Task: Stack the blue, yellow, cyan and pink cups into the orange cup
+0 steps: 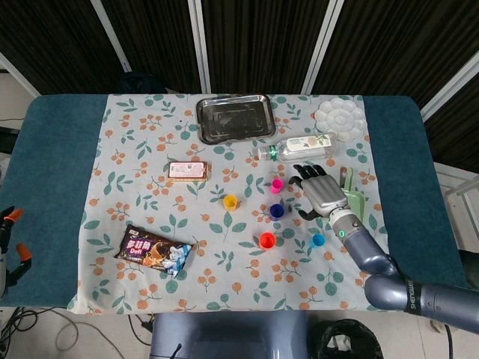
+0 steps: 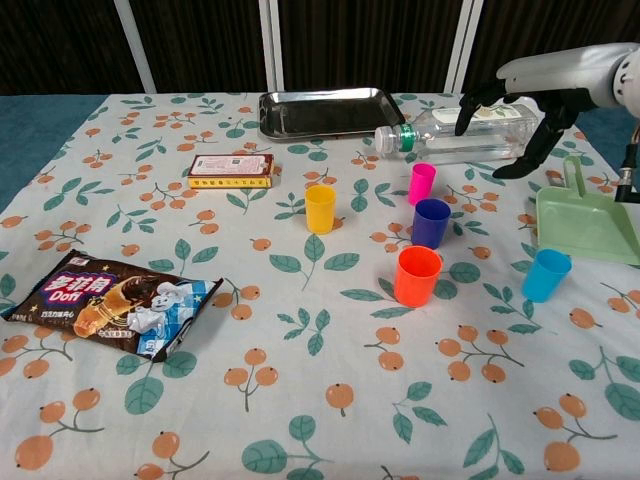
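Your right hand (image 1: 320,193) hovers with fingers spread, holding nothing, above the tabletop (image 1: 60,149) at 3 o'clock of the small blue plastic cup (image 1: 277,211). The small orange plastic cup (image 1: 267,240) stands at 6 o'clock of the blue cup; the small pink plastic cup (image 1: 277,184) at its 12 o'clock. The small yellow plastic cup (image 1: 230,202) stands at 9 o'clock, apart. The small cyan plastic cup (image 1: 318,240) stands at 3 o'clock of the orange cup. Your left hand (image 1: 9,247) shows only at the frame edge; it is open, holding nothing.
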